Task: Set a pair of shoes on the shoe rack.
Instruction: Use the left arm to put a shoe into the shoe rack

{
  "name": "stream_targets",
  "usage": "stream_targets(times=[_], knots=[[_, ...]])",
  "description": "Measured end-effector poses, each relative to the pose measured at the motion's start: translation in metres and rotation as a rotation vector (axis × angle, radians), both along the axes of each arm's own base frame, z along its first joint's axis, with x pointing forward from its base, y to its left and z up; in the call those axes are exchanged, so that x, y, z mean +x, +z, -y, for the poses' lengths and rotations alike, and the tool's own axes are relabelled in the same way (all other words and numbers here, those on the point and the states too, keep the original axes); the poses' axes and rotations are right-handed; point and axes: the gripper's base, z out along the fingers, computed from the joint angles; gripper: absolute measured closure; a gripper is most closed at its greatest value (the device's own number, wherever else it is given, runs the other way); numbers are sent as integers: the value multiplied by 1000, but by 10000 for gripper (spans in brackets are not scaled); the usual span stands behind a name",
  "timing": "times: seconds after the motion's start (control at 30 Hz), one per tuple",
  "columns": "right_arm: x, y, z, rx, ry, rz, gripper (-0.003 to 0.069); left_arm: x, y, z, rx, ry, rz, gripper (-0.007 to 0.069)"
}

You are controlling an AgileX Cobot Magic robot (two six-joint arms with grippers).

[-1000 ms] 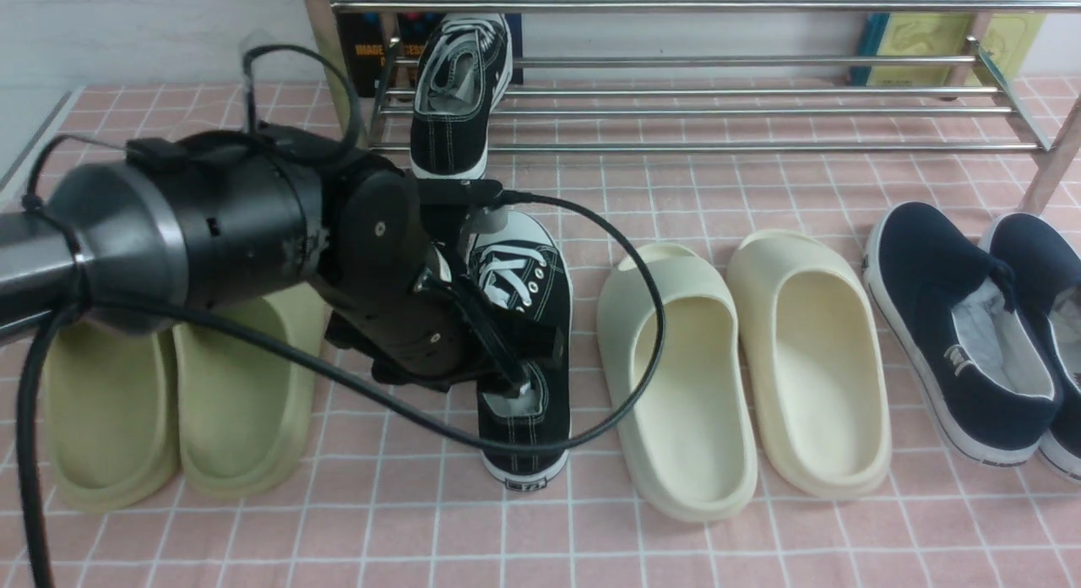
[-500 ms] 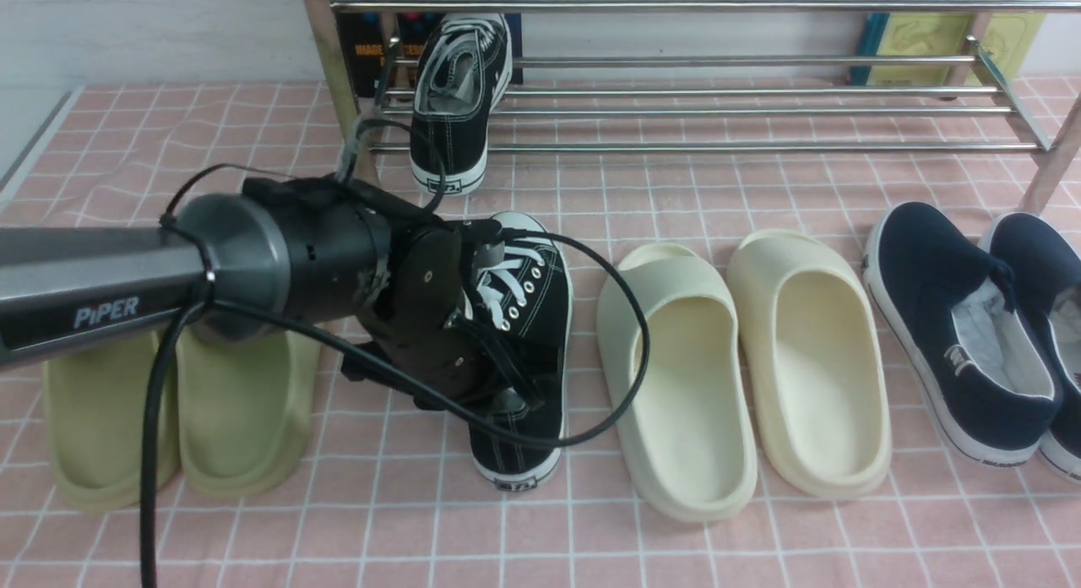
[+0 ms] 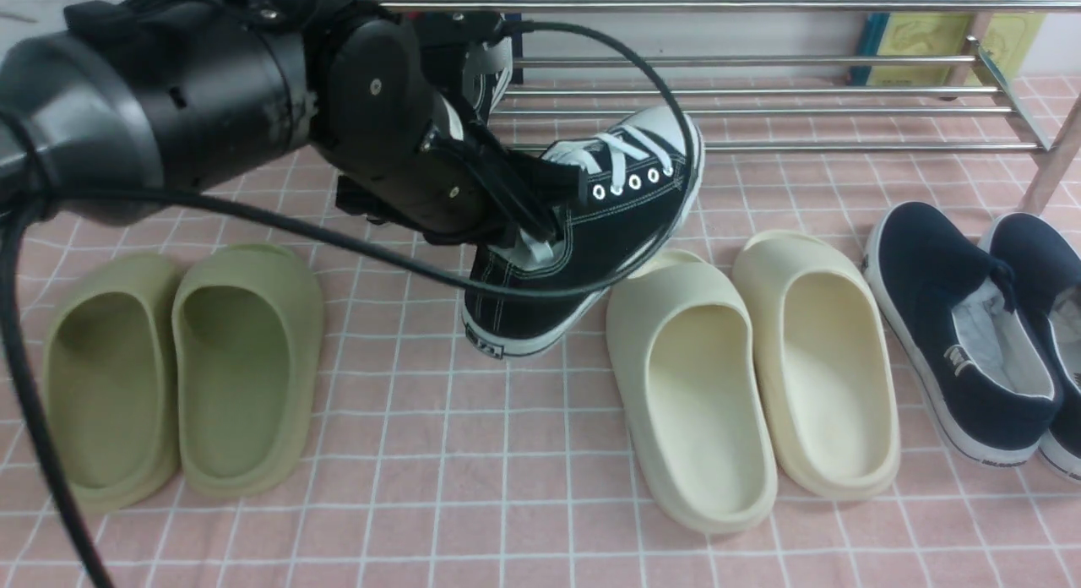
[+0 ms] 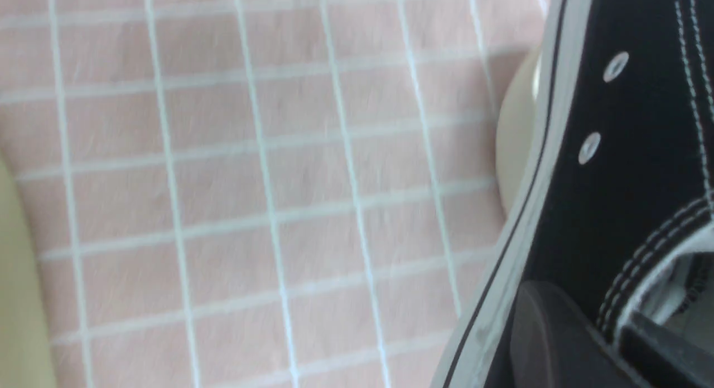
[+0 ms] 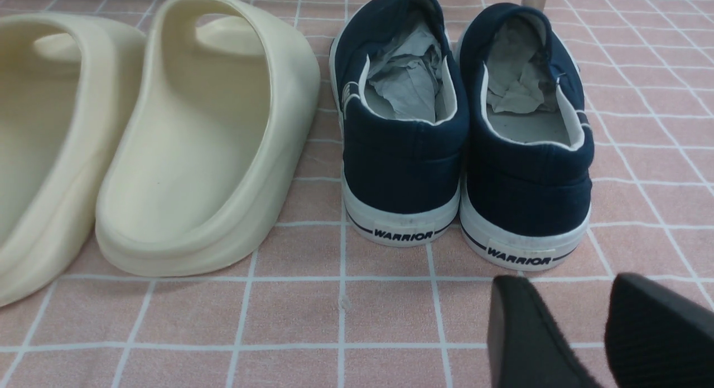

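Your left gripper (image 3: 530,233) is clamped on the heel collar of the black sneaker (image 3: 612,220), which hangs mid-frame, toe tipped toward the upper right and heel low over the pink cloth (image 3: 422,487). Raise the heel so the white sole clears the front bar before you slide it onto the shoe rack (image 3: 760,111) along the top. It is black canvas with white laces and toe cap, and your right gripper (image 5: 569,290) is spread and empty near the navy slip-ons (image 5: 404,154).
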Motion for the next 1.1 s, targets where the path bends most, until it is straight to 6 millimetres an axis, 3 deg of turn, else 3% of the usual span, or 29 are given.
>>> stream_targets(times=[0.13, 0.4, 0.57, 0.77, 1.1], knots=[[0, 0, 0, 0, 0, 0, 419, 39, -15, -4, -33, 80, -6, 609], [0, 0, 0, 0, 0, 0, 419, 86, -23, 2, -140, 138, 75, 608], [0, 0, 0, 0, 0, 0, 419, 121, -40, 9, -220, 188, 126, 608], [0, 0, 0, 0, 0, 0, 419, 139, -53, 13, -267, 199, 194, 601], [0, 0, 0, 0, 0, 0, 419, 145, -45, 10, -309, 201, 277, 575]])
